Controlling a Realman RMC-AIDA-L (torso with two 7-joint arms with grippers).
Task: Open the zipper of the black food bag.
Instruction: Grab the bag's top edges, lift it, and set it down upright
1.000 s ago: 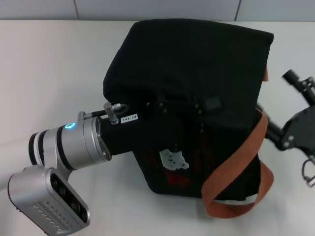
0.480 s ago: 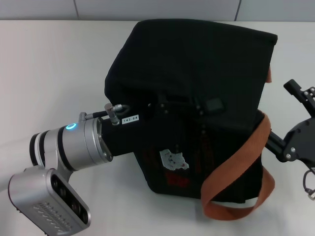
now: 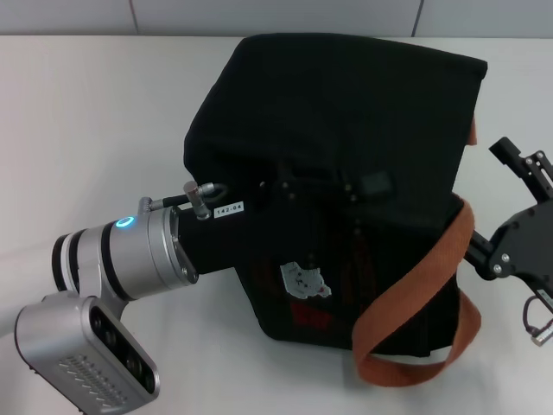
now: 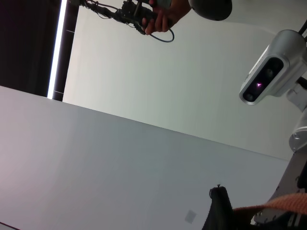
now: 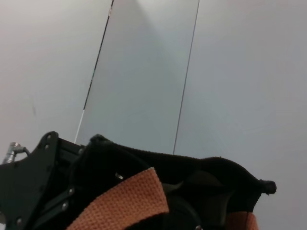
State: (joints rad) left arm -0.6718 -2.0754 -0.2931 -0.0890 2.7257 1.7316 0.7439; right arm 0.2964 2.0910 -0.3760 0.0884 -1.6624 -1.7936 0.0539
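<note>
"Why is the left gripper (image 3: 298, 186) pushed against the black food bag (image 3: 346, 138)?"

"Bracing its front, I'd guess; the right gripper (image 3: 484, 251) sits beside the orange strap (image 3: 415, 285). Can't tell the left one's jaws; right ones are wide open."

"And the zipper?"

"Hidden. Bag's boxy, slumped, with a bear patch (image 3: 304, 281) below the left gripper."

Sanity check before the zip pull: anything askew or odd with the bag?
The black food bag leans over rather than standing square, its top fabric slumped. One orange-brown strap hangs loose down its side onto the table. No zipper pull visible. Left gripper sits against the bag.
</note>
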